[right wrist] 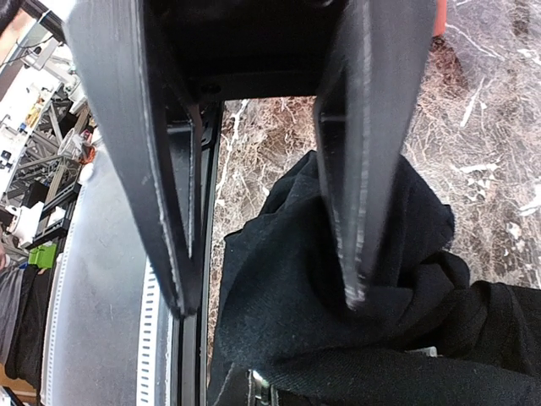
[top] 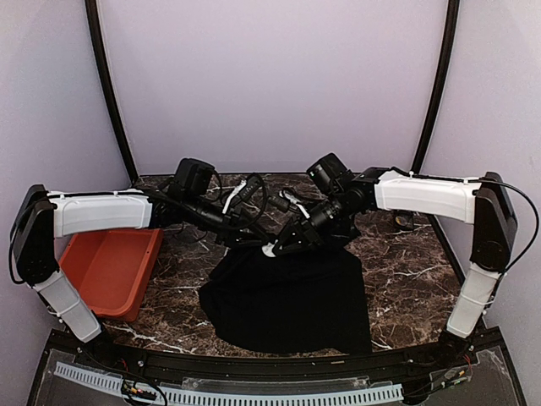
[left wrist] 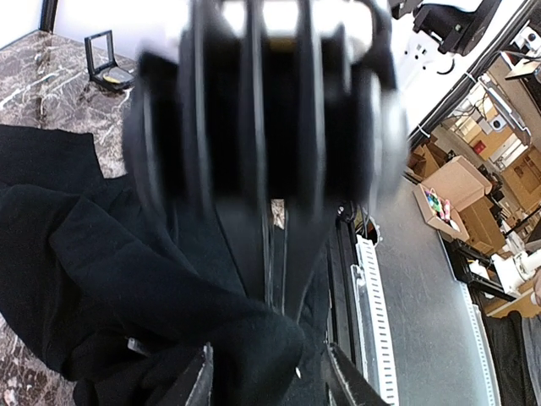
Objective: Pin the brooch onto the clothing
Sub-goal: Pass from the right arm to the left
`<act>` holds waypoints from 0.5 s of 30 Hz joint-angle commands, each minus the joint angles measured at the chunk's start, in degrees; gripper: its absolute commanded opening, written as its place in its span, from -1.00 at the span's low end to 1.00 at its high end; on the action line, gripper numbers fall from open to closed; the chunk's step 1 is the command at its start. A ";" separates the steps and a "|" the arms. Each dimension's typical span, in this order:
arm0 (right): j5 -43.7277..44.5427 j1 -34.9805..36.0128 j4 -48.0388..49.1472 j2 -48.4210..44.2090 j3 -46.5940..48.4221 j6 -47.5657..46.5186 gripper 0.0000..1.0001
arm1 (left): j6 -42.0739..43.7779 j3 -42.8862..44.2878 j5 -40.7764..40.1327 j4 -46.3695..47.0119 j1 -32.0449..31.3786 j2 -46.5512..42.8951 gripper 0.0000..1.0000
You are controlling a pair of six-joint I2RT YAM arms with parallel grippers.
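Where the dark brown marble-patterned table runs toward the arm bases, the black cloth T-shirt lies in a rumpled patch just right of centre. Its near hem is close to the table's front edge.

Farther in, the upper part of the T-shirt is gathered into a peak that rises to the two grippers, which meet nose to nose just above it. The right gripper shows in the left wrist view as a blurred black block. Its fingers come together to a point, and that point is buried in a fold of the T-shirt, and it is pinched closed on the white brooch.

The left gripper faces it from the other side with its jaws apart. In the right wrist view, one of its fingers lies against the bunched cloth. The other finger stands off the cloth, over the table's edge. The fold therefore sits partly between the two fingers, unclamped.

To the left of the T-shirt, well apart from both grippers, an orange-red plastic tray sits at the table's left side.

Farthest back, on the right, a small open black case with something yellowish inside stands near the far edge, apart from the cloth.
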 commanded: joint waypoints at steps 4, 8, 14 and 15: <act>-2.20 -1.29 2.14 -3.78 0.86 -0.03 -1.00 | 3.30 2.14 0.83 -5.47 0.01 0.89 -0.21; -3.26 -1.32 2.02 -3.31 0.92 -0.01 -1.00 | 2.81 2.28 -0.47 -5.01 -0.02 1.32 -0.39; -3.55 -1.31 2.03 -3.21 0.17 -0.29 -1.00 | 1.70 1.86 -0.83 -3.28 0.00 0.98 -0.47; -3.54 -1.29 2.03 -3.26 0.01 -0.37 -1.00 | 1.54 1.75 -0.48 -3.06 0.09 0.91 -0.47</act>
